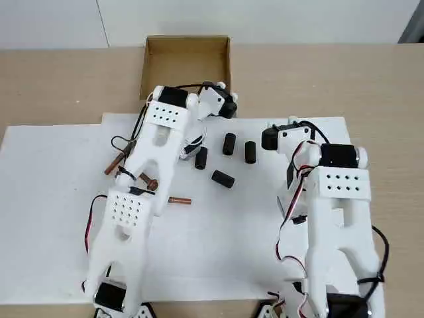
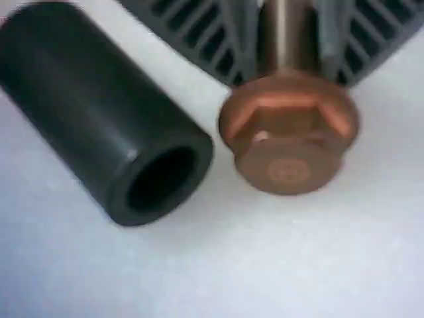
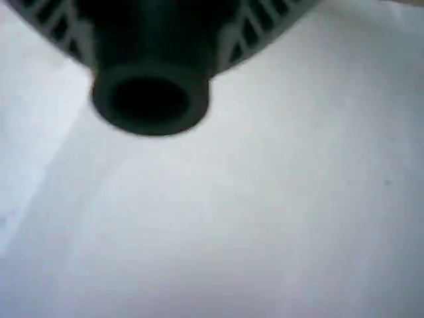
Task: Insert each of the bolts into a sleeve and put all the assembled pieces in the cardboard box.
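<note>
Bolt, copper-coloured with a flanged six-sided head, hangs clamped by its shank in the left claw, head toward the white paper sheet that covers the table. A loose sleeve, a matt black tube with a thick wall, lies on its side just beside that head, at about nine o'clock from it, apart from it, its bore in plain sight. The right claw is clamped on a second sleeve, its round mouth above the paper.

From above, the other sleeves lie near the middle of the sheet, the spare bolts at about eight o'clock from them, and the cardboard box at twelve o'clock, just past the sheet's far edge.

Mating bolt and sleeve looks to be the step in hand, with no joined piece yet to be seen. It should go best with shank and bore on one line, the tip centred before any push, and the push slow. The shank's tip is hidden between the ribbed dark fingers, so a fresh grip may be needed. Smooth metal may twist in the grip, and a round tube left lying on paper would likely roll.
</note>
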You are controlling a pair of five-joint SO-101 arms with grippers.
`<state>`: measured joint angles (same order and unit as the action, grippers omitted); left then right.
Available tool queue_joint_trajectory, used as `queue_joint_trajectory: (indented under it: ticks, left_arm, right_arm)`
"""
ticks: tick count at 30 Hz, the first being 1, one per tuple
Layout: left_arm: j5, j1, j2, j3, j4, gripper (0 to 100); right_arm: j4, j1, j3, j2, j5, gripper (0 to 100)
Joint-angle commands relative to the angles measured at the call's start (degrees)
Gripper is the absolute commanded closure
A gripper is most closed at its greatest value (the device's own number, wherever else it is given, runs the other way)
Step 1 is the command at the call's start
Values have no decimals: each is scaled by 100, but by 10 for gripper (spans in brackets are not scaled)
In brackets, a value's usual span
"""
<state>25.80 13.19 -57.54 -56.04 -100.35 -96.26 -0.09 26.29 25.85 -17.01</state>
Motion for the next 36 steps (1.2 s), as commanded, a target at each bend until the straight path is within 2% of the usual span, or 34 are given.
queue_joint_trajectory:
  ticks: [1, 6, 12, 19, 24, 29, 36]
  left_arm:
    - [-325, 26, 123, -796, -18, 994]
    - [-923, 255, 1152, -857, -18, 994]
    - [-2321, 844, 2831, 163, -18, 994]
    - [-2444, 1248, 4571, 1490, 0, 994]
    - [-2497, 1284, 5389, 2114, 97, 995]
    - [-3112, 1292, 5996, 2782, 158, 995]
    - [-3736, 1442, 7042, 4259, 281, 995]
  right_arm:
    - [-180, 4, -281, 699, 62, 995]
    - [-224, 13, -255, 1833, 70, 995]
    - [-224, 22, -255, 3178, 44, 995]
    - [-101, 48, -246, 3925, 79, 996]
    - [-31, 57, -246, 3978, 185, 996]
    - [198, 22, -246, 3987, 1160, 996]
    - [497, -180, 475, 4004, 1380, 996]
